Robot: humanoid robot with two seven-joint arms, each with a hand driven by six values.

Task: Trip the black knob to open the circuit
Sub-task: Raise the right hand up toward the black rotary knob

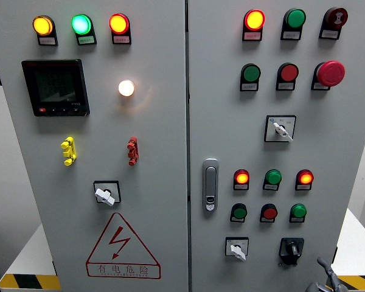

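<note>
Grey robot fingers [326, 275] poke into the lower right corner, the nearest thing to the camera; only a couple of digits of the right hand [324, 281] show, and whether they are spread or curled cannot be told. They grip nothing visible. No left hand shows.

Far to the hand's left and well above it sit the amber, green and red lamps [81, 25], the digital meter [55, 87] and a glowing white lamp [126, 87]. Lower on that left door are a white rotary switch [106, 193] and the red hazard triangle [121, 246]. Nearer, left of the hand, are the door latch [210, 184] and another white selector [236, 248].

Just up and left of the fingers, close but apart, is the black knob [291, 249] on its black square plate, the task's target. Above the hand stand rows of lit and unlit buttons and a red emergency mushroom [330, 72].

The step in hand looks like the approach. Done well, the fingers would rise slightly leftward, pinch the knob's ridge from both sides, then rotate cleanly without brushing the neighbouring white selector.
</note>
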